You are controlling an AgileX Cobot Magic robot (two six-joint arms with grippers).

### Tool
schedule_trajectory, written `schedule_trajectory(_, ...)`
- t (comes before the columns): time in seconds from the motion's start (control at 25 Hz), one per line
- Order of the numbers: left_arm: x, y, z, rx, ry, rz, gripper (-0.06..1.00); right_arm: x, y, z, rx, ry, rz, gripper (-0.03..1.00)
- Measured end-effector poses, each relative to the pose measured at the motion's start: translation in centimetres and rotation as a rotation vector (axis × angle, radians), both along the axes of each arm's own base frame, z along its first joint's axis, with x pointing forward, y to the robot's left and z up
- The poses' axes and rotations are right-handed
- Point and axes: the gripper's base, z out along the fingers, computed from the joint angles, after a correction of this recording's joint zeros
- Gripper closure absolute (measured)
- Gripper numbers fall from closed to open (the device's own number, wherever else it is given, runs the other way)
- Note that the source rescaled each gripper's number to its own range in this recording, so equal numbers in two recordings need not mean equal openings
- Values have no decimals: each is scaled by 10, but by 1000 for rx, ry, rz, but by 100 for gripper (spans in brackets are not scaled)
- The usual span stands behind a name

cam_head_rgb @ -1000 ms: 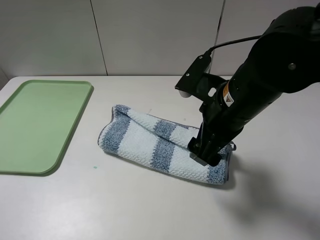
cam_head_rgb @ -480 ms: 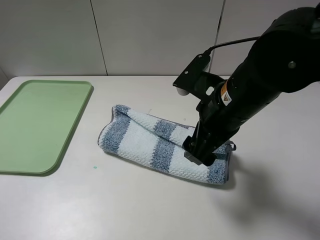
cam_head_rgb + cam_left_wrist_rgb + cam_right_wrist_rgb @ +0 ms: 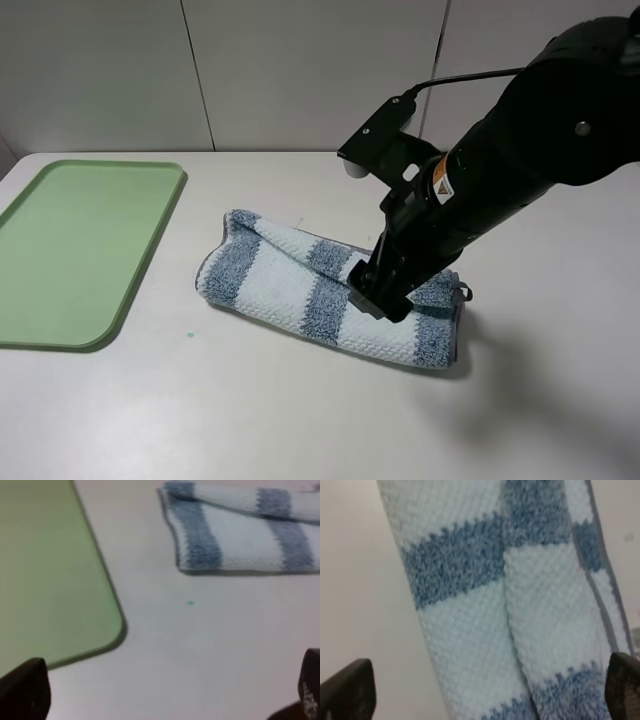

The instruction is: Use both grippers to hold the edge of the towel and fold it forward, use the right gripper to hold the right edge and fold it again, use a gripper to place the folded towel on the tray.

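Observation:
The blue and white striped towel [image 3: 290, 285] lies folded into a long band on the white table, right of the light-green tray [image 3: 80, 250]. My right gripper [image 3: 380, 300] hangs open well above the towel's right half, its fingers pointing down. In the right wrist view the towel [image 3: 485, 605] fills the frame between the spread fingertips [image 3: 347, 690], and its grey hem [image 3: 600, 580] runs along one side. My left gripper [image 3: 167, 692] is open above bare table, with the tray [image 3: 45, 570] and the towel [image 3: 240, 530] ahead of it. The left arm does not show in the high view.
A pale panelled wall [image 3: 300, 70] stands behind the table. The tray's rim corner [image 3: 117, 630] lies close to the left gripper. A small green speck [image 3: 190, 334] marks the table in front of the towel.
The right arm has slid left along the towel, from its right end toward the middle. Its jaws stay open. The towel has not moved.

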Motion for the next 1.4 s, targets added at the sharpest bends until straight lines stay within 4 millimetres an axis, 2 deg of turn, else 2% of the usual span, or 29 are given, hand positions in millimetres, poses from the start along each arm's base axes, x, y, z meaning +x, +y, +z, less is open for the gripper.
schedule_trajectory(0.28, -1, -1, 0, 0, -2, 231, -5, 7, 8, -19, 11, 38, -67, -3)
schedule_trajectory(0.52, -2, -2, 0, 0, -2, 368, -5, 14, 10, -21, 35, -12, -111, -3)
schedule_trajectory(0.68, -2, -2, 0, 0, -3, 380, -5, 19, 6, -20, 19, -48, -127, -3)
schedule_trajectory(0.92, -2, -2, 0, 0, -3, 380, -5, 39, -18, -20, 30, -43, -276, -3)
schedule_trajectory(1.16, -2, -2, 0, 0, -3, 380, -5, 46, -33, -22, -8, -18, -344, -3)
schedule_trajectory(1.28, -2, -2, 0, 0, -3, 380, -5, 50, -41, -29, -41, 7, -374, -3)
schedule_trajectory(1.4, -2, -2, 0, 0, -3, 380, -5, 52, -40, -40, -71, 28, -357, -3)
